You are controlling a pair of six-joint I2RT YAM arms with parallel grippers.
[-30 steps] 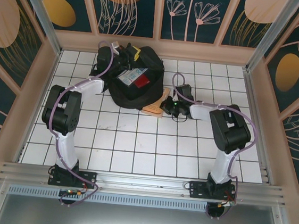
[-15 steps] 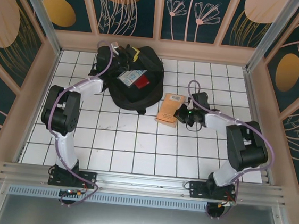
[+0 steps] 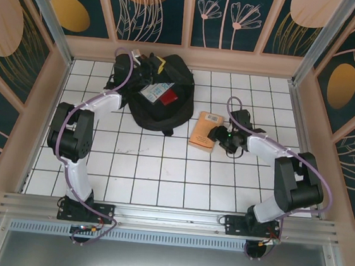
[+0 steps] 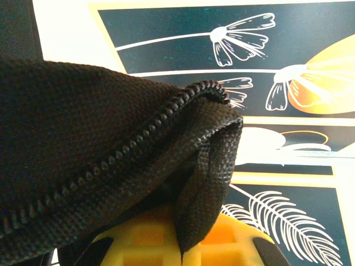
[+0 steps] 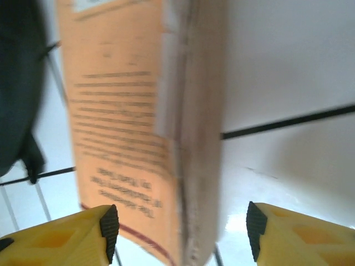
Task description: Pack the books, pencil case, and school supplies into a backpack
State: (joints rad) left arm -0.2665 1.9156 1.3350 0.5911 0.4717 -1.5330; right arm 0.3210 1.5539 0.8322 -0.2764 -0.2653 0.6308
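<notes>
Backpack (image 3: 161,109): soft black woven fabric, rounded and slumped, in the upper middle of the overhead frame, close under the back wall (image 3: 185,56). Gapes at the top, with pencil case (image 3: 150,91), pale with blue print, and dark red book (image 3: 169,96) side by side in the mouth. Leaves little room behind it or to its left.

Left gripper (image 4: 183,246): clenched on the backpack's rim. In the left wrist frame, coarse mesh weave and a row of black zip teeth folding down into the yellow fingers at bottom centre, with painted wall panels (image 4: 288,33) beyond at right.

Orange-brown book (image 3: 204,131): thick, flat, rectangular, white label at its upper end. Lies on white tiles (image 3: 161,169) just right of the backpack's lower corner, a narrow strip of tile between.

Right gripper (image 3: 219,136): at the book's right long edge, released, spread wide. In the right wrist frame, yellow fingers with black pads (image 5: 109,224) at lower left and lower right, the book's blurred page edge between them, bare glossy tile between that edge and the pad at lower right. Contact of the lower-left pad with the cover: cannot tell.

Open tile, smooth with thin dark grout lines, across the lower half of the overhead frame between both arms.
</notes>
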